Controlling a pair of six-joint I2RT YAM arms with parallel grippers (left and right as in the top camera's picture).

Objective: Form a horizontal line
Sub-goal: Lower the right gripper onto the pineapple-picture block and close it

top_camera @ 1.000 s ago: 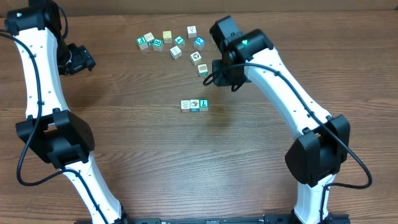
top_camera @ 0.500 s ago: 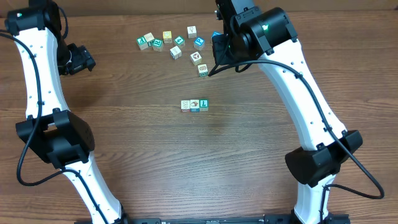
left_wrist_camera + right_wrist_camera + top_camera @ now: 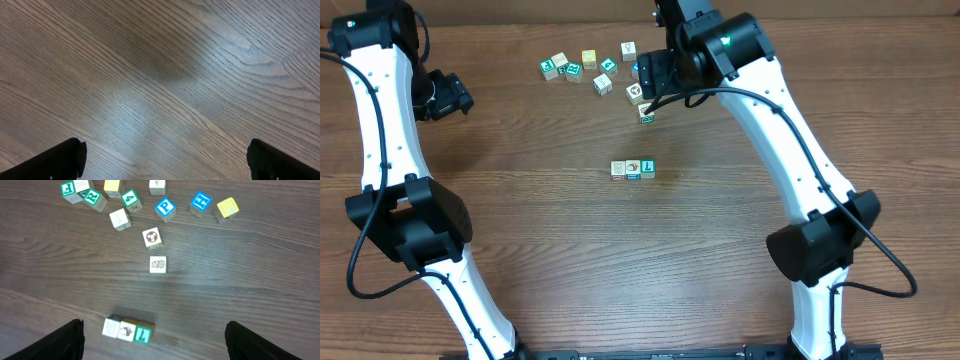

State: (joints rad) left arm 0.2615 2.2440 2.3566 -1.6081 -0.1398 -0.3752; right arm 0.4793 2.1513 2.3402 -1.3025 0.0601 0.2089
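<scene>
- Since a second ago, the right arm has swung from beside the loose cubes to hang over them, and its tool has spread from nearly clenched to wide; nothing else has shifted.
- The horizontal line lies mid-table, well in front of the scattered cubes: three cubes edge to edge, two picture faces and a letter up, a whitish one, a brown-picture one and a teal one.
- Its long axis runs left to right across the table. From the right wrist the horizontal line dips very slightly toward the teal end.
- Either end is free, so a fourth cube could probably join without disturbing the three.
- A patterned cube sits nearest the line, apart from it, with a ball-face cube just behind; the other loose cubes fan out along the back.
- The right tool is released and grasps nothing, most likely poised to fetch another cube.
- The left tool is parked off to the left over bare wood, jaws wide and empty, clear of the work.
</scene>
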